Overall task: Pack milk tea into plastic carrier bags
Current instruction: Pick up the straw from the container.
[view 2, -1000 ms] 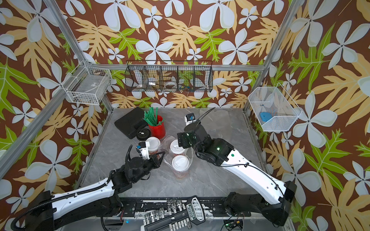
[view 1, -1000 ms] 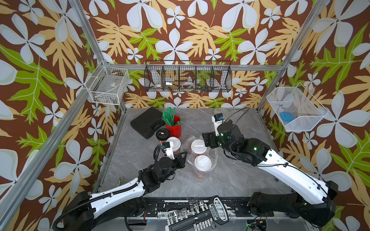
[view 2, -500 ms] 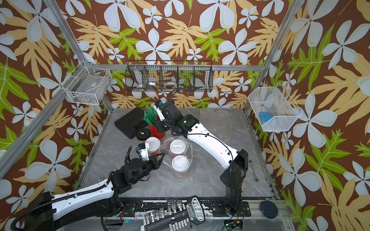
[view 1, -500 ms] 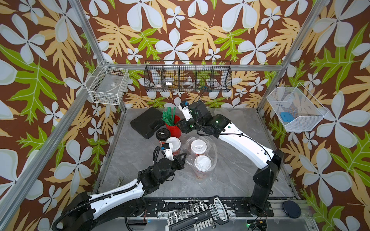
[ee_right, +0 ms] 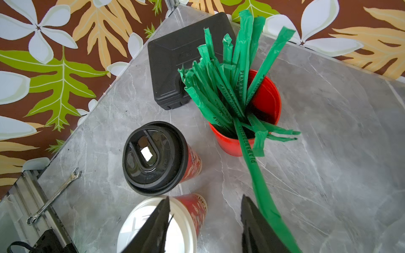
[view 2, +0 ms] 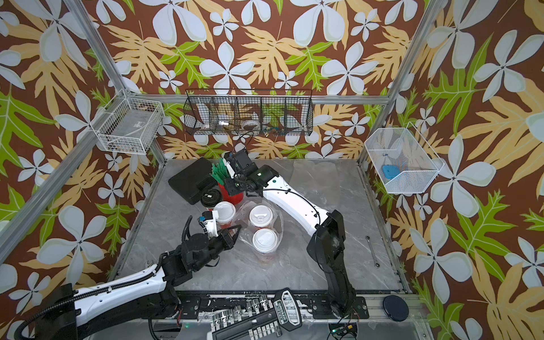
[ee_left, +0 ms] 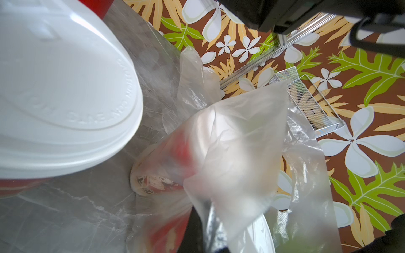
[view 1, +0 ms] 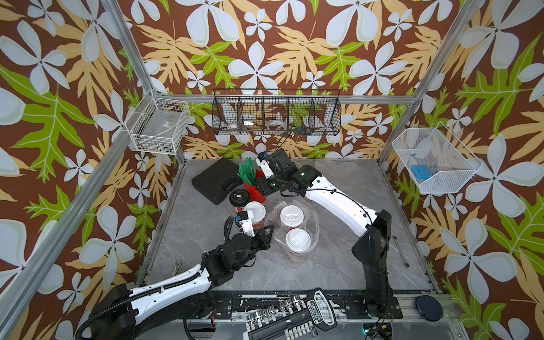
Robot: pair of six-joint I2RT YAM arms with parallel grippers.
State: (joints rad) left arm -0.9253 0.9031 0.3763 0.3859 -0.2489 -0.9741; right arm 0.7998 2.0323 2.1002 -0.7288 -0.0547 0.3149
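Two white-lidded milk tea cups (view 1: 291,215) (view 1: 298,239) stand inside a clear plastic carrier bag (view 1: 314,226) at the table's middle. My left gripper (view 1: 269,228) is shut on the bag's near edge; in the left wrist view the film (ee_left: 230,142) drapes over the jaws. A third white-lidded cup (view 1: 255,210) and the black-lidded cup (view 1: 239,197) stand outside the bag, at its left. My right gripper (ee_right: 205,197) hangs open over the straw cup (ee_right: 265,103). A green straw (ee_right: 263,197) runs along the outside of one finger, with nothing between the jaws.
A black case (view 1: 217,182) lies at the back left. Wrenches lie by the right edge (view 1: 401,250) and the left edge (view 1: 177,266). A socket set (view 1: 288,321) sits on the front rail. Wire baskets hang on the walls.
The right arm has swung from beside the bag to the back, over the straw cup, and its jaws have narrowed. The left gripper keeps its hold on the bag.
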